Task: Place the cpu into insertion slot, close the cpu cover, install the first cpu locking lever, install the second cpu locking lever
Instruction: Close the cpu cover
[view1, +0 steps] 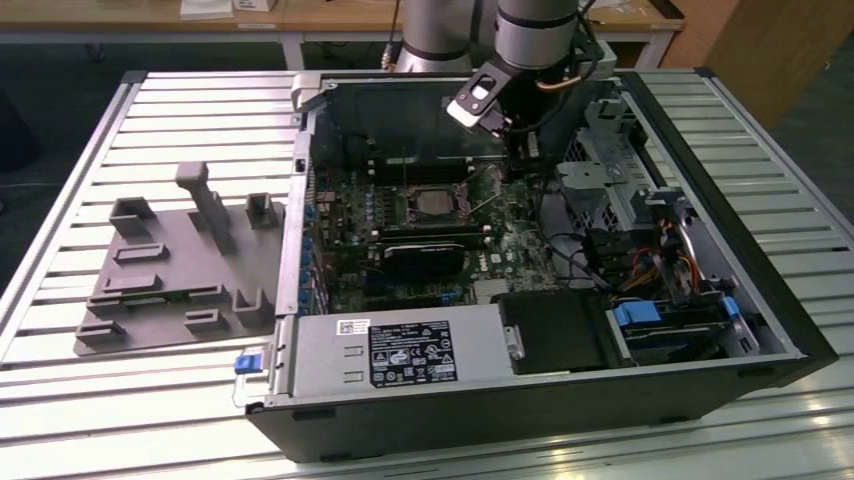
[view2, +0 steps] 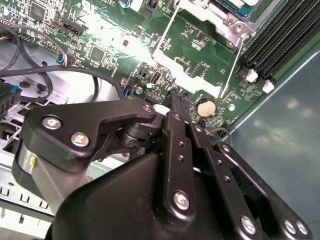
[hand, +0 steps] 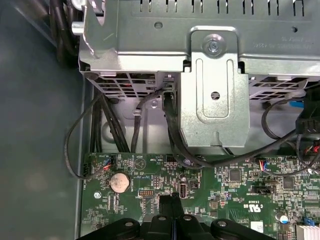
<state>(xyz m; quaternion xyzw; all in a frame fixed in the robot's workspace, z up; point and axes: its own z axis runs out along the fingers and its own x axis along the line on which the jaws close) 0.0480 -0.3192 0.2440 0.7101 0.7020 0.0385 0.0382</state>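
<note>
Hovering just over the green board (view2: 192, 47) beside the coin battery (view2: 206, 107), the gripper (view2: 176, 97) has its jaws pressed together, pinching nothing. The cpu (view1: 434, 203) lies in the insertion slot (view1: 408, 196). I'd worry the jaws slip off the thin raised locking lever (view2: 231, 67) nearby and gouge the board.

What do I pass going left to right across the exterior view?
grey plastic moulded tray → small blue plastic clip → silver labelled metal box → black rectangular box → blue plastic drive bracket
</note>
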